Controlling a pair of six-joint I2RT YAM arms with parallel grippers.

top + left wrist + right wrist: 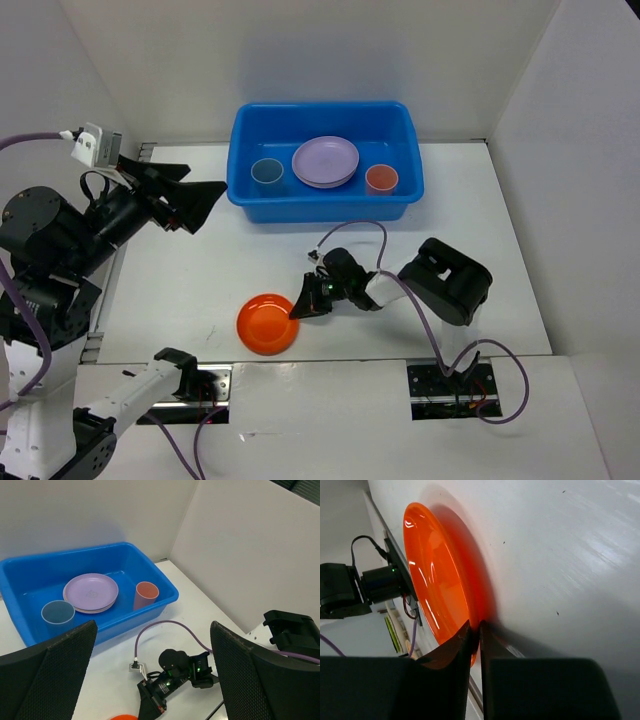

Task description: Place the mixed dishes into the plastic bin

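Since the right gripper [298,308] pinches the orange plate [262,325] by its rim alone, before the plastic bin [320,207], it may slip; left gripper [203,200] gapes.

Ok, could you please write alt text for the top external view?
The right gripper pinches the rim of an orange plate on the white table. Beyond it, a blue bin holds a lavender plate, a light-blue cup and a salmon-pink cup; the left gripper hangs open beside the bin.
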